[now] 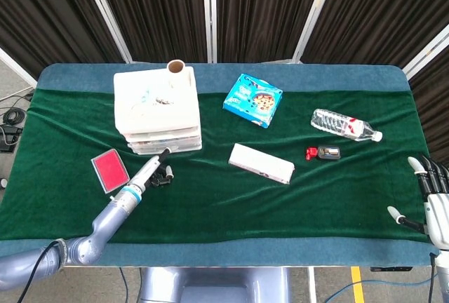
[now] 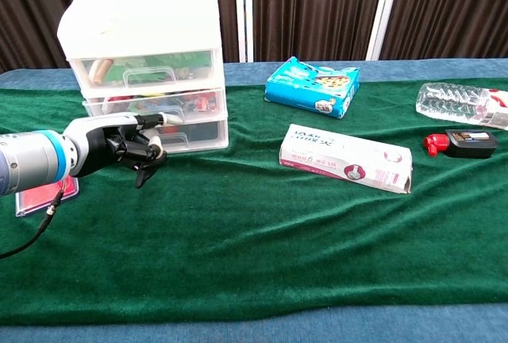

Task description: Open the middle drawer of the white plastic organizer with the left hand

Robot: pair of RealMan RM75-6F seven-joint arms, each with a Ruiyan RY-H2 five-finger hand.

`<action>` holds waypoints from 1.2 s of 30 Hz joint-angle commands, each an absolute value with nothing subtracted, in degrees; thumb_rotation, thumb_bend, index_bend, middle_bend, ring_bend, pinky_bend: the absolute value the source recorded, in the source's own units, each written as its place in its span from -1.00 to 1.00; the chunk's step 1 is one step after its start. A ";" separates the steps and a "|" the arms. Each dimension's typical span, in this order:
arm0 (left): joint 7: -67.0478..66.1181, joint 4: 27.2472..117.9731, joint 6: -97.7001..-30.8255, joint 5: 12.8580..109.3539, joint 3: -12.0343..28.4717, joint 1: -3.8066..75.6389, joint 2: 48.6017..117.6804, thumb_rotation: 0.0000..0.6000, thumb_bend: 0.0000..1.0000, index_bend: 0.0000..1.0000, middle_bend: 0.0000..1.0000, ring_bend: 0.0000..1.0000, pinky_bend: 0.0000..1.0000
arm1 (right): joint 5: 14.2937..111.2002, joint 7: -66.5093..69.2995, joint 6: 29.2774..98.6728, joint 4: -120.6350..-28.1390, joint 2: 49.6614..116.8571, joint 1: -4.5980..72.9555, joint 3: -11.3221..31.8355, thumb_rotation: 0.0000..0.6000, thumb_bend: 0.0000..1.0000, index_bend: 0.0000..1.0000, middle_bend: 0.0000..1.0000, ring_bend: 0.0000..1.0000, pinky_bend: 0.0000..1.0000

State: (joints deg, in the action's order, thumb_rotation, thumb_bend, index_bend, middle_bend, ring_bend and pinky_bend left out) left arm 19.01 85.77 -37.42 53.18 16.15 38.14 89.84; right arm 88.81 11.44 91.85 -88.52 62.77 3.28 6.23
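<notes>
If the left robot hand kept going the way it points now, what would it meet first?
Probably the front of the white plastic drawer organizer, around its middle drawer; the left robot hand is already close, though contact is unclear.
</notes>
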 commanded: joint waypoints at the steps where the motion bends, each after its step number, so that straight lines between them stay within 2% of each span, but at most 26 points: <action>1: 19.21 86.22 -37.67 54.14 15.69 37.90 89.82 1.00 1.00 -0.72 0.63 0.33 0.32 | 88.79 11.40 91.79 -88.53 62.77 3.28 6.21 1.00 -0.93 -0.93 -1.00 -1.00 -1.00; 14: 21.70 87.30 -38.58 57.78 14.40 36.31 89.21 1.00 1.00 -0.72 0.63 0.33 0.32 | 88.68 11.08 91.84 -88.74 62.76 3.23 6.26 1.00 -0.93 -0.93 -1.00 -1.00 -1.00; 20: 23.40 86.23 -39.63 58.81 14.72 35.57 89.34 1.00 1.00 -0.96 0.63 0.33 0.32 | 88.83 10.89 91.97 -88.76 62.85 3.24 6.26 1.00 -0.93 -0.93 -1.00 -1.00 -1.00; 25: 25.72 86.63 -40.80 61.63 14.27 34.17 88.62 1.00 1.00 -0.98 0.63 0.33 0.32 | 88.60 10.91 91.82 -88.61 62.88 3.26 6.33 1.00 -0.93 -0.93 -1.00 -1.00 -1.00; 31: 28.22 86.87 -43.49 67.32 10.99 30.99 87.46 1.00 1.00 -0.98 0.63 0.33 0.32 | 88.60 11.19 92.09 -88.65 62.75 3.15 6.41 1.00 -0.93 -0.93 -1.00 -1.00 -1.00; 36: 20.53 87.36 -52.28 71.84 7.03 27.56 88.07 1.00 0.99 -0.93 0.63 0.33 0.32 | 88.87 10.78 92.18 -88.69 62.88 3.14 6.30 1.00 -0.93 -0.93 -1.00 -1.00 -1.00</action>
